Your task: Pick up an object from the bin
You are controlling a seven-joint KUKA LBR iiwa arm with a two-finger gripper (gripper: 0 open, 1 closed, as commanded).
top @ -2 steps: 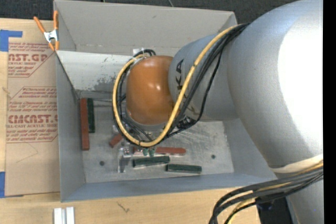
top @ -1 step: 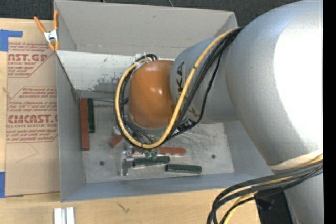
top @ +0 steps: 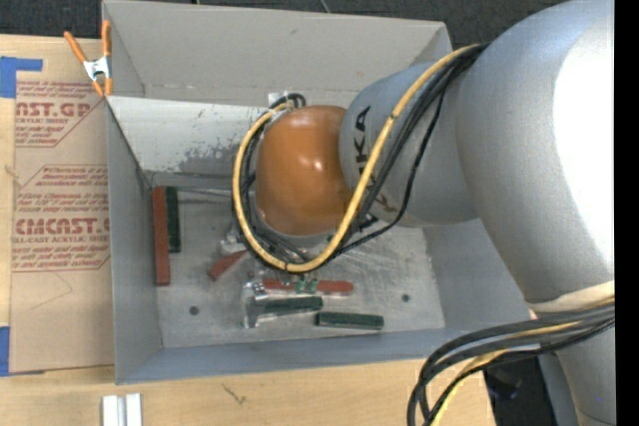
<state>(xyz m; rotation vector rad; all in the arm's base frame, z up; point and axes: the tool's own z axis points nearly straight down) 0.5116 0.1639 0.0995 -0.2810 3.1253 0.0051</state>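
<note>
iiwa arm (top: 469, 145) is reaching into the bin (top: 135, 314) from the right, with the orange wrist cover (top: 300, 170) sitting low over the middle of the floor. The gripper (top: 262, 290) is peeking out just under the cover's near edge. I cannot tell whether it's spread or pinched, since the cover and cables are blocking it. Nothing is showing as held. Nearest candidates are lying in a tight cluster right below: a short red stick (top: 324, 286), a dark green stick (top: 295, 307) and a second green stick (top: 349, 320) just beside it. A red scrap (top: 228, 264) is lying to the left. A red-brown bar (top: 160, 236) and a green bar (top: 174, 219) are sitting close together, by the left wall. I'm reading this as the descend/grasp step, with the pick not yet done. Next move is calling for closing on one piece only, since a neighbour could be dragged along, then lifting straight up clear of the rim.
</note>
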